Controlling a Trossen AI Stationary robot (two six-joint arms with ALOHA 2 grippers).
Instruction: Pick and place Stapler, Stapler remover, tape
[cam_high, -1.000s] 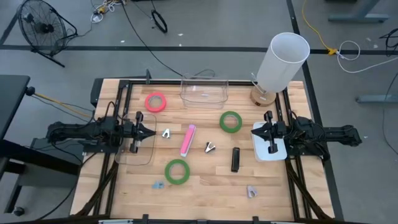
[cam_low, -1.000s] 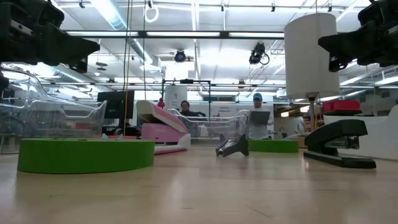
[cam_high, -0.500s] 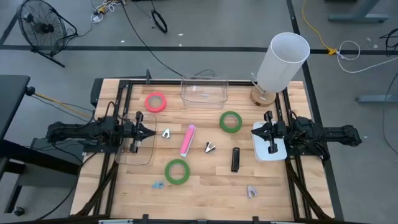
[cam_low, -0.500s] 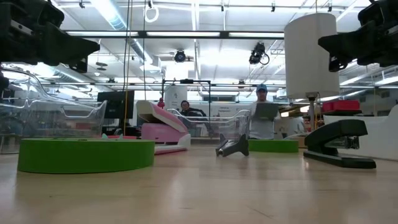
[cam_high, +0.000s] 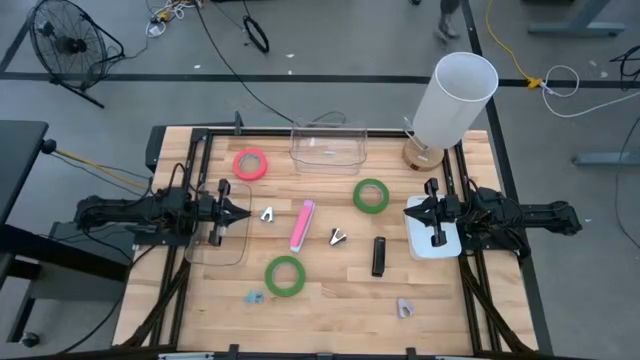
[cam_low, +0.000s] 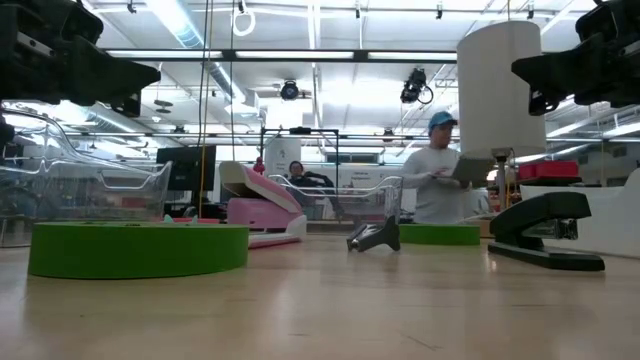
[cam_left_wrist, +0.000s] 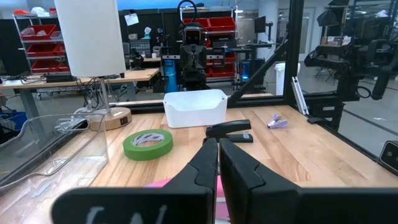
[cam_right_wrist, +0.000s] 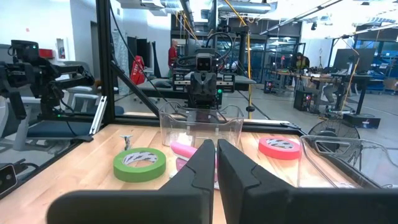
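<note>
Three tape rolls lie flat on the wooden table: a pink-red one (cam_high: 250, 163) at the far left, a green one (cam_high: 371, 195) right of centre, and another green one (cam_high: 285, 275) near the front. A pink stapler (cam_high: 302, 225) and a black stapler (cam_high: 379, 256) lie between them. Small staple removers (cam_high: 267, 214) (cam_high: 338, 237) lie beside the pink stapler. My left gripper (cam_high: 245, 212) is shut and level above a clear bin (cam_high: 222, 240) at the left. My right gripper (cam_high: 410, 212) is shut above a white bin (cam_high: 432, 240) at the right.
A clear bin (cam_high: 328, 147) stands at the far centre. A lamp with a white shade (cam_high: 455, 92) is at the far right corner. Two more small removers (cam_high: 253, 297) (cam_high: 404, 308) lie near the front edge. A person (cam_low: 440, 180) stands in the room beyond the table.
Both arms and everything on the table have kept still. In the low view, the person in the room beyond the table has walked toward the right.
</note>
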